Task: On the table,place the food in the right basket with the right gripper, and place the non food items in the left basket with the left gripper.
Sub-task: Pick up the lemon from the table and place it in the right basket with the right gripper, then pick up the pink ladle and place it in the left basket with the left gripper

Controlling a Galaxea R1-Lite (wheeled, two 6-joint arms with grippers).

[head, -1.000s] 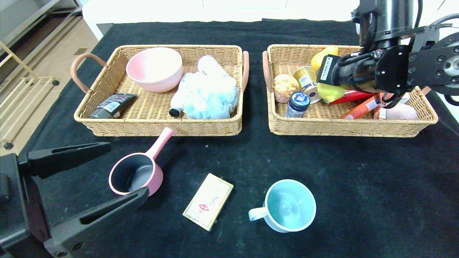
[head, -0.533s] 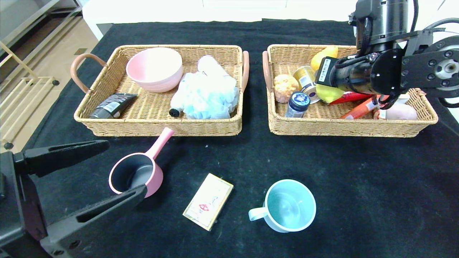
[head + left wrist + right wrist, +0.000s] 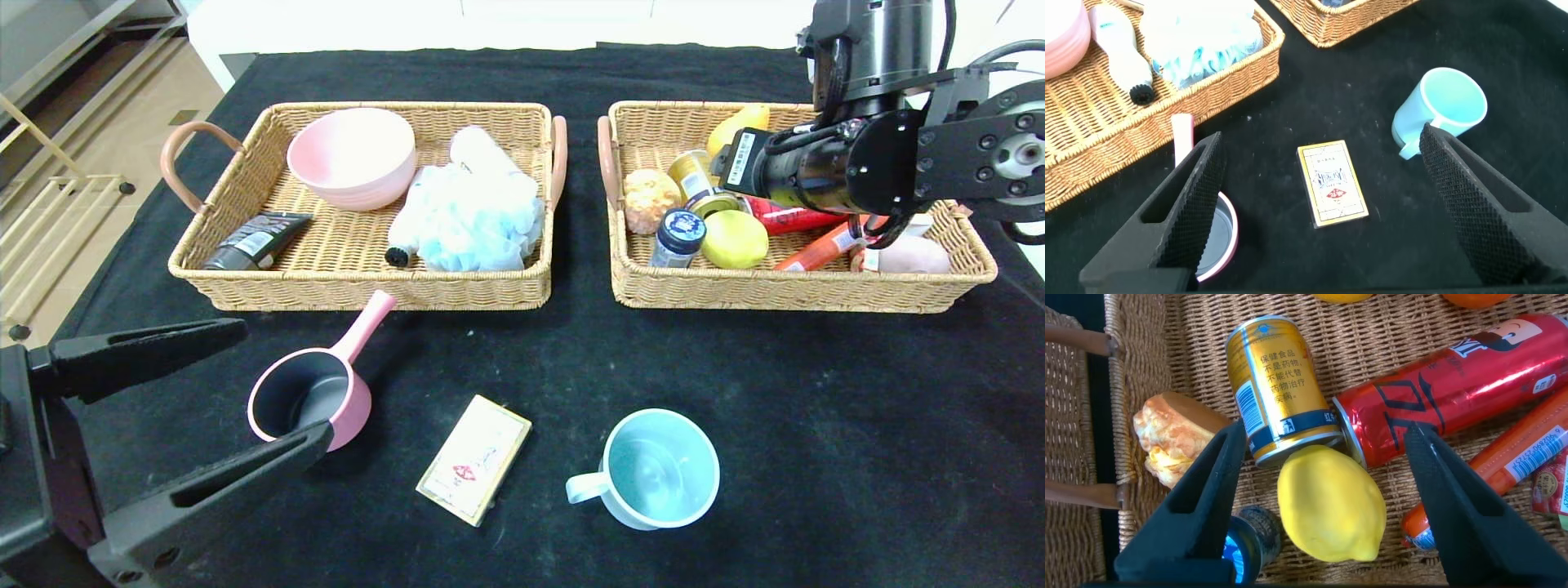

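The yellow lemon (image 3: 735,238) (image 3: 1331,502) lies loose in the right basket (image 3: 775,296), touching the gold can (image 3: 695,175) (image 3: 1278,384). My right gripper (image 3: 1327,431) hovers over it, open, with a gap on both sides of the lemon. The orange sausage (image 3: 820,249) (image 3: 1527,449) lies in the same basket. On the table (image 3: 816,425), in front of the baskets, sit the pink pan (image 3: 310,400) (image 3: 1218,245), the beige box (image 3: 473,459) (image 3: 1331,182) and the blue mug (image 3: 657,467) (image 3: 1445,102). My left gripper (image 3: 286,384) (image 3: 1321,140) hangs open above them, holding nothing.
The left basket holds a pink bowl (image 3: 353,155), a blue bath puff (image 3: 469,216) and a dark tube (image 3: 255,241). The right basket also holds a red can (image 3: 1445,384), a blue-capped bottle (image 3: 678,235) and a bread roll (image 3: 651,200). The table's left edge runs close by my left arm.
My right gripper has opened and the lemon has dropped from it onto the basket floor beside the blue-capped bottle. The left arm has barely shifted.
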